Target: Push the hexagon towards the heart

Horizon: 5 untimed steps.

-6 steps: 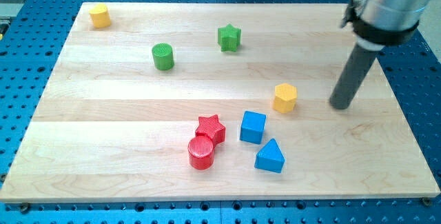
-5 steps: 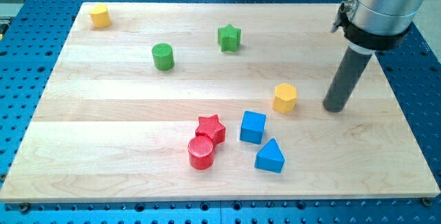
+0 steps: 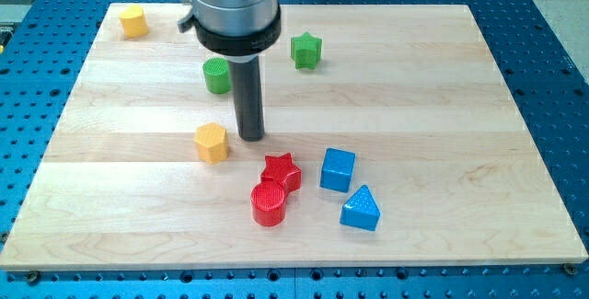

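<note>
**K:** 1 rod, no gripper on this rig, so nothing is clenched or grasped. It comes down near-vertical from the silver-and-black collar at the view's top. My tip [image 3: 250, 137] sits on the wooden board [image 3: 479, 152], left of centre.

**R:** Hexagon position?

**K:** Yellow hexagon [image 3: 212, 143] is just beside the tip, on the view's left and slightly lower. Small gap or touching, I can't tell from this angle.

**R:** Heart?

**K:** Yellow heart [image 3: 133, 21] is in the board's top-left corner, well apart from the hexagon. Shape is hard to make out at that size.

**R:** What else is near the rod?

**K:** Green cylinder [image 3: 216, 76] is just left of the shaft, higher up, partly behind the collar's edge. Green star [image 3: 306, 50] is to the right of the collar, near the view's top.

**R:** Lower group?

**K:** 4 blocks below-right of the tip. Red star [image 3: 282, 171] is nearest, near the tip but apart from it. Red cylinder [image 3: 269, 203] touches the star on its lower-left side. Blue cube [image 3: 338, 169] is right of the star, and blue triangle [image 3: 361, 209] is just below-right of the cube.
</note>
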Tool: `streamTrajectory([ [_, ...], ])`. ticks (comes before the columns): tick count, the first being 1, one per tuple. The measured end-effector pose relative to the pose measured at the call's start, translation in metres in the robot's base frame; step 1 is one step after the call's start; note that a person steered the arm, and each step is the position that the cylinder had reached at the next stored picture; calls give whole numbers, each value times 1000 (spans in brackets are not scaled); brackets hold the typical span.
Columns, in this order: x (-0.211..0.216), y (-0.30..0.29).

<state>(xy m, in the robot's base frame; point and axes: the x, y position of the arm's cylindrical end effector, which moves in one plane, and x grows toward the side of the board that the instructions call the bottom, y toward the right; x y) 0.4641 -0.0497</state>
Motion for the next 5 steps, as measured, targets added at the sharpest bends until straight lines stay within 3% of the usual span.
streamTrajectory([
  [2,31,-60],
  [3,-10,-120],
  [4,21,-100],
  [5,5,-147],
])
